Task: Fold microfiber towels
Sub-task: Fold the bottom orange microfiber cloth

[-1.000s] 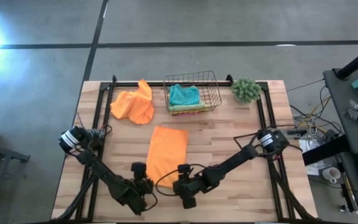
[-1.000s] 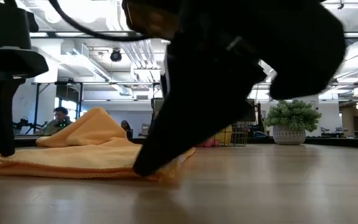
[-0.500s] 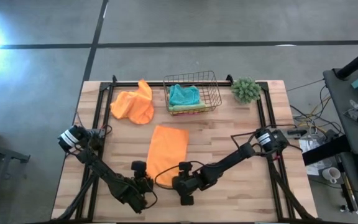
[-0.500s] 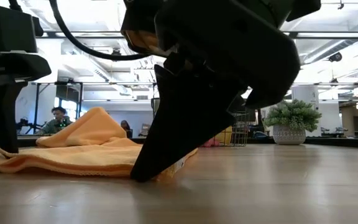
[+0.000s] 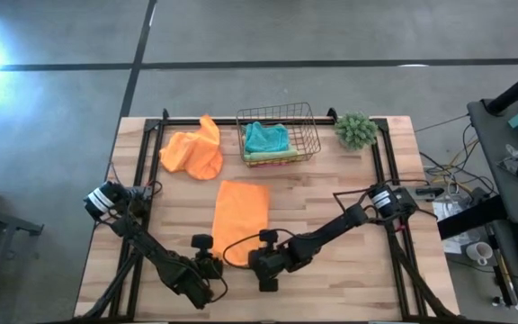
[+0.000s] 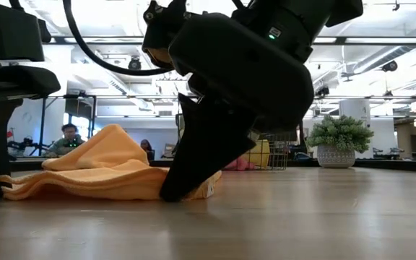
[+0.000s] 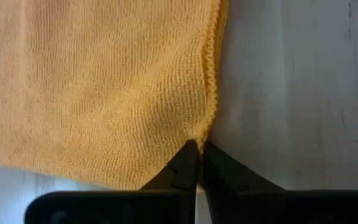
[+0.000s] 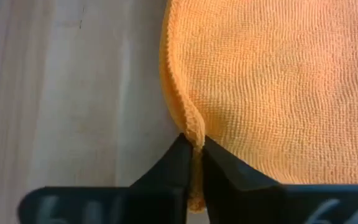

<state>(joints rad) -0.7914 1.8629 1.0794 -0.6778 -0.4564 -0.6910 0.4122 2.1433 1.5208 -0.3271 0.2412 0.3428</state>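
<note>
Pale butcher-block planks make up the surface, set on a grey concrete floor with an open workshop behind. On it lies the flat orange towel, its near edge pinched at both corners: left pincer and right pincer are each clamped tight on the hem, likely so the edge lifts evenly for a fold. A crumpled orange towel waits beside the wire basket.

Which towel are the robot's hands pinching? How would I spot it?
Start at the wire basket at the table's far edge and come toward the arms. The flat orange towel lies mid-table, with the left hand and right hand shut on its near corners. The other orange towel, beside the basket, is crumpled.
</note>
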